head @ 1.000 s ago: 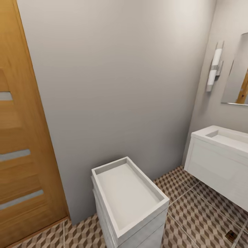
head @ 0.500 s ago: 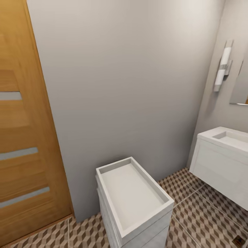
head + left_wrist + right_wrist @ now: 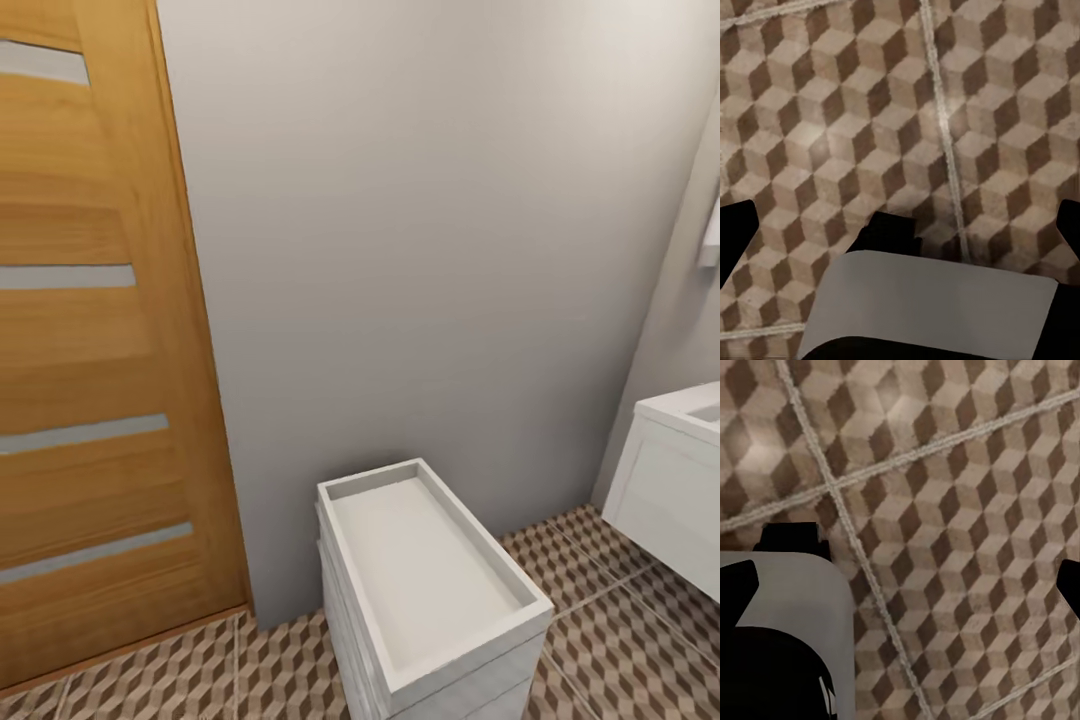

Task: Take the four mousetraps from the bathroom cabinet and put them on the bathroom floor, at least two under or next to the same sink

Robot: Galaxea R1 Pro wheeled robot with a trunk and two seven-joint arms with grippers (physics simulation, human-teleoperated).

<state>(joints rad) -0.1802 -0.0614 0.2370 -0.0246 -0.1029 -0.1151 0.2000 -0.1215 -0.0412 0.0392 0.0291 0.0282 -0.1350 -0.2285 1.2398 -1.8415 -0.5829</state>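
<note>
Head view: an orange-brown wooden door [image 3: 100, 350] beside a grey wall, a white box-shaped unit with a recessed tray top [image 3: 430, 580], and the white wall-hung bathroom sink [image 3: 668, 480] at right, over cube-patterned bathroom floor tiles [image 3: 590, 570]. No mousetraps appear; both wrist cameras face floor, each gripper spread apart, carrying nothing, so probably in transit

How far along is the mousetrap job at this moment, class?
Done: nothing that shows. No mousetrap lies on the floor by the sink, and the tiles under both wrist cameras are bare. In hand: nothing; the left gripper and right gripper are spread with only tiles between. Left: fetching and placing all four, as far as these views tell.
</note>
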